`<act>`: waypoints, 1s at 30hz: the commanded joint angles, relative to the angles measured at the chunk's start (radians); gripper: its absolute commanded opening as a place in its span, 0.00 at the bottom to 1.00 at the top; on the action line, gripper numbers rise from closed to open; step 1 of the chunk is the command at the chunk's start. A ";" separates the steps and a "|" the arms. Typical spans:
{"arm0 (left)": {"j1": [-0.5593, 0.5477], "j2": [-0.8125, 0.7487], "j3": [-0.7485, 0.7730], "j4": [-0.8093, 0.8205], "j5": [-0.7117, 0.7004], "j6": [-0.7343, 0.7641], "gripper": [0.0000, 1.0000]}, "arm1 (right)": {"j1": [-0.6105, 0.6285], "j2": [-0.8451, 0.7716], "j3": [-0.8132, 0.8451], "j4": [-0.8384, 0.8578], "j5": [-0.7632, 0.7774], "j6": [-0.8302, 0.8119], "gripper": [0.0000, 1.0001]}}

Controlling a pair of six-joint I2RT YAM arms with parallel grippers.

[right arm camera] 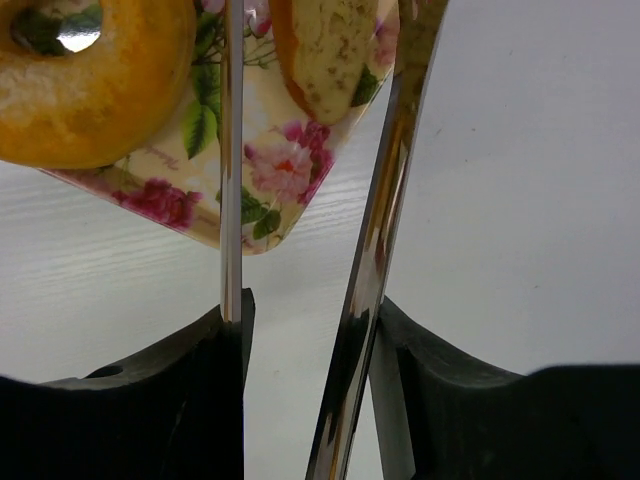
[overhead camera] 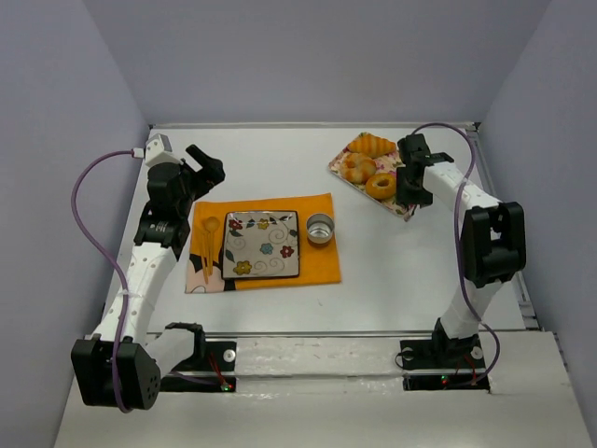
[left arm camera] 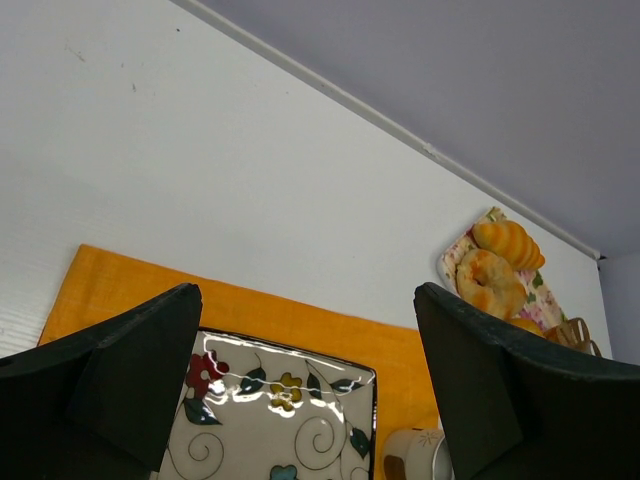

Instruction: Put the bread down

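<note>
White tabletop (overhead camera: pixel 401 271) fills the booth between pale lavender walls. An orange placemat (overhead camera: pixel 317 266) lies left of centre, carrying a square flowered plate (overhead camera: pixel 263 245) with a small metal cup (overhead camera: pixel 320 228) just beside it. At the far right sits a rose-patterned tray (right arm camera: pixel 275 175) of baked goods.

The left gripper (overhead camera: pixel 210 166) hovers over the mat's far left corner, spread wide with nothing between its fingers.

The right gripper (right arm camera: pixel 312 305) hangs over the tray's near edge. Its fingers are clasped around a pair of shiny metal tongs (right arm camera: pixel 232 150), whose two blades reach forward with a gap between them.

The doughnut (right arm camera: pixel 90 90) lies on the tray outside the left blade. The bread (right arm camera: pixel 335 50) rests on the tray between the blades, pale cut face up. It is close against the right blade, with a strip of tray showing before the left one. Whether either blade presses it cannot be told.
</note>
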 commanded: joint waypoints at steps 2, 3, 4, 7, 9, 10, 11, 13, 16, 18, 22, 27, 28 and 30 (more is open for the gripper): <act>0.007 -0.002 -0.013 0.056 0.013 0.005 0.99 | -0.031 0.014 0.043 0.002 0.029 0.018 0.51; 0.007 0.000 -0.013 0.056 0.015 0.006 0.99 | -0.031 0.017 0.043 0.002 0.029 0.019 0.50; 0.007 0.000 -0.012 0.056 0.015 0.006 0.99 | -0.031 0.018 0.045 0.002 0.029 0.018 0.50; 0.007 0.002 -0.012 0.056 0.018 0.006 0.99 | -0.041 0.018 0.039 0.003 0.029 0.018 0.43; 0.007 0.000 -0.012 0.056 0.016 0.005 0.99 | -0.041 0.014 0.037 0.003 0.017 0.016 0.35; 0.007 -0.001 -0.012 0.056 0.018 0.005 0.99 | -0.041 0.011 0.039 0.005 0.011 0.016 0.32; 0.007 -0.001 -0.013 0.056 0.019 0.005 0.99 | -0.041 0.005 0.040 0.008 -0.011 0.015 0.28; 0.007 -0.005 -0.013 0.054 0.021 0.005 0.99 | -0.041 -0.007 0.045 0.014 -0.032 0.010 0.20; 0.007 -0.017 -0.018 0.054 0.021 0.005 0.99 | -0.041 -0.038 0.051 0.019 -0.064 0.010 0.11; 0.007 -0.026 -0.022 0.054 0.022 0.005 0.99 | -0.041 -0.071 0.054 0.033 -0.083 0.009 0.07; 0.007 -0.046 -0.029 0.056 0.021 0.002 0.99 | -0.041 -0.130 0.043 0.057 -0.103 0.004 0.07; 0.007 -0.064 -0.033 0.054 0.015 -0.002 0.99 | -0.041 -0.196 0.010 0.085 -0.106 0.005 0.07; 0.007 -0.067 -0.033 0.053 0.015 -0.002 0.99 | -0.041 -0.196 0.005 0.083 -0.103 -0.001 0.07; 0.007 -0.069 -0.035 0.053 0.016 -0.003 0.99 | -0.041 -0.185 -0.006 0.080 -0.100 -0.002 0.07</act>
